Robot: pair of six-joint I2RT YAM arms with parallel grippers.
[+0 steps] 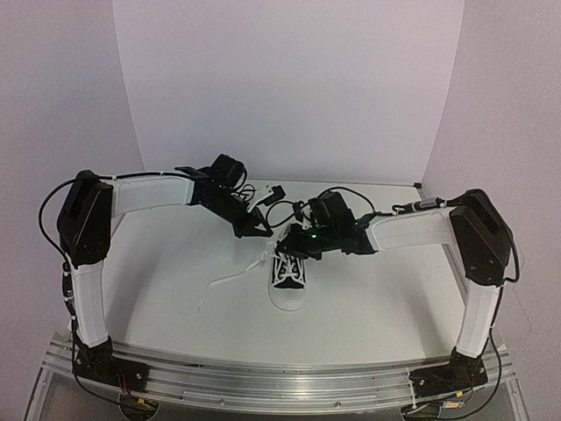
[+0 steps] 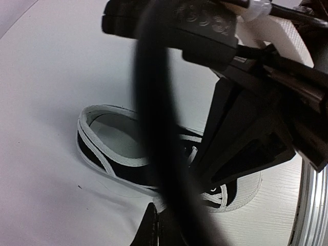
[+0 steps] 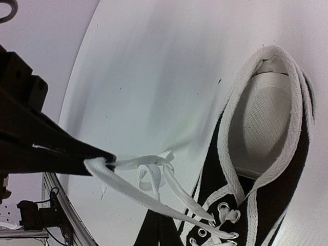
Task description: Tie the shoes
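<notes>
Closed left claw (image 1: 261, 233) pinches a lace (image 3: 136, 163); right claw (image 1: 292, 246) is closed too.
The shoe (image 1: 289, 282) sits mid-way across the table (image 1: 377, 298), toe toward 6 o'clock in the top view. The left claw is at its 11 o'clock, with the lace drawn from the shoe to its tips. The right claw hangs at 12 o'clock over the heel; whether it grips anything is unclear. A loose lace end trails toward 8 o'clock.

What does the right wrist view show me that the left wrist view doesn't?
Only the right wrist view: the left fingers pinched shut on a white lace beside the sneaker, plus the eyelets. Only the left wrist view: the right arm and a blurred cable covering the laced front. Both: the sneaker's open collar and white lining, on the white table.
</notes>
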